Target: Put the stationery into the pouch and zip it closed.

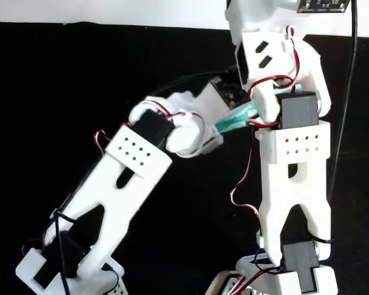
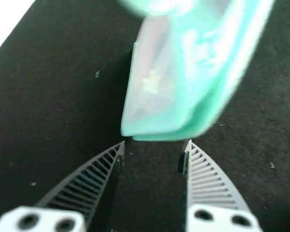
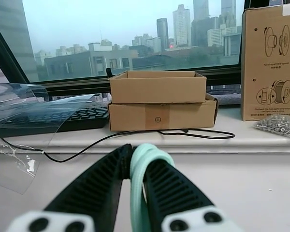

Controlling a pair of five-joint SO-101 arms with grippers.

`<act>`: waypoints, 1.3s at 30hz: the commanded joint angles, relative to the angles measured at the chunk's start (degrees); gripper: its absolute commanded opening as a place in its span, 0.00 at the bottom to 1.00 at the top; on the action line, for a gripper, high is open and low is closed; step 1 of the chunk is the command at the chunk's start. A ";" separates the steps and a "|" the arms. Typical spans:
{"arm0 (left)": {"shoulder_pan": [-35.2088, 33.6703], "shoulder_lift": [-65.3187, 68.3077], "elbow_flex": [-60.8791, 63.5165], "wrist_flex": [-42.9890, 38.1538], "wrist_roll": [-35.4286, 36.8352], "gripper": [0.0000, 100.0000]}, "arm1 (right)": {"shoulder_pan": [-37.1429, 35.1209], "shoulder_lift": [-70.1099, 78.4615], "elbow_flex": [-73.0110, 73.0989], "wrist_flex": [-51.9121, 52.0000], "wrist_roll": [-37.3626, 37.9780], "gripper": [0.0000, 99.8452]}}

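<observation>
Right wrist view: right jaws pinch the pouch (image 3: 145, 162) aloft, likely so the spread left jaws can grab it.

The pouch (image 2: 183, 72) is hanging over the table (image 2: 48, 121), just beyond the tips of the left gripper (image 2: 154, 143). Its edge is sitting between the fingers of the right gripper (image 3: 141, 157), with two stacked boxes (image 3: 157, 100) lying behind.

Bright, even light over a black table (image 1: 49, 92); the white strip (image 1: 111, 9) at 12 o'clock blows out. Hazy daylight enters the window (image 3: 111, 29). The pouch (image 2: 183, 72) looks washed pale, possibly from glare.
</observation>
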 commanded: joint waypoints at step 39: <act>5.49 6.11 -3.47 -17.05 -0.26 0.20 | 0.84 -0.13 -5.32 4.18 0.79 0.01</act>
